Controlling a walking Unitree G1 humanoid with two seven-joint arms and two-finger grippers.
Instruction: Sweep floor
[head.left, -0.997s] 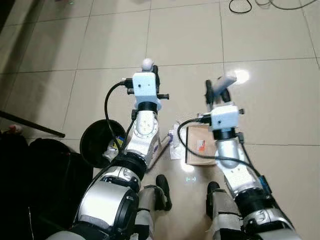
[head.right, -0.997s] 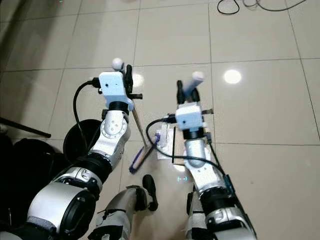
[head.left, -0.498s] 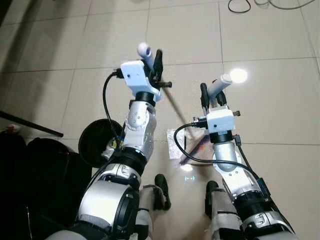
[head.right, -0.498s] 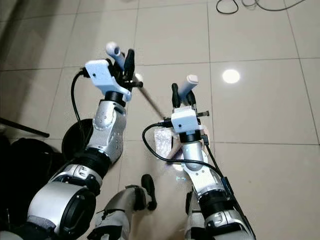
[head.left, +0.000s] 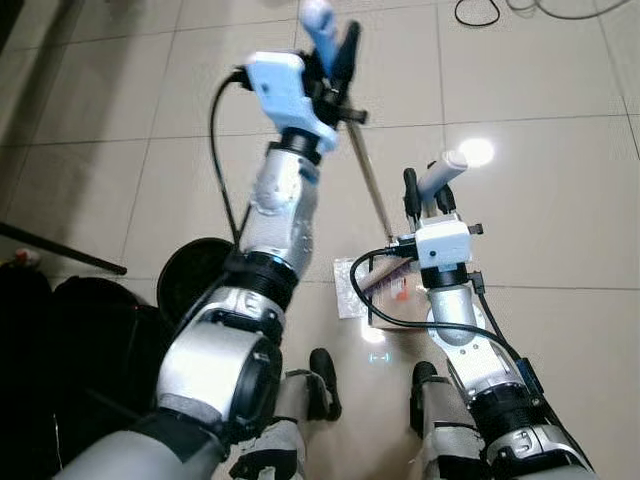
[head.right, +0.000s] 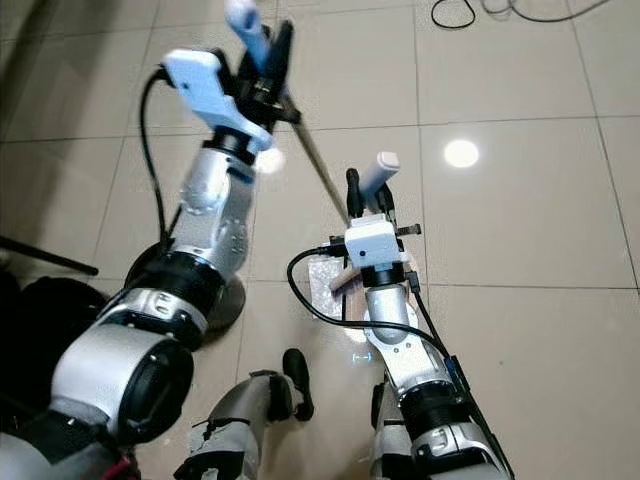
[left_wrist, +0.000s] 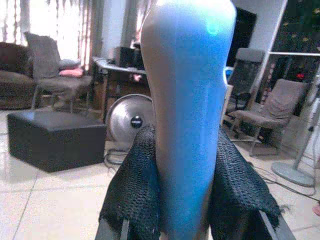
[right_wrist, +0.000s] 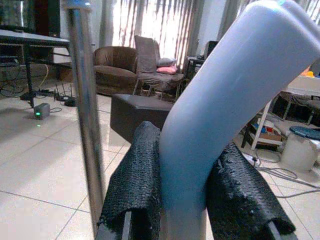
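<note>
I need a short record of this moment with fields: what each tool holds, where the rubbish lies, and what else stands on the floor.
left tool: raised high, shut on the pale blue handle of the broom
broom shaft: thin metal shaft slanting down toward the litter
right tool: low, shut on the pale blue handle of the dustpan
rubbish: crumpled clear plastic wrapper beside the dustpan's brown pan, before the robot's feet
floor: beige glossy tiles
other: black round bin; black cable

No words, brand names or numbers can be read anywhere. The dustpan's flat brown pan on the tiled floor, lower centre of the left eye view, carries a small red-and-white label, too blurred and small to make out.
</note>
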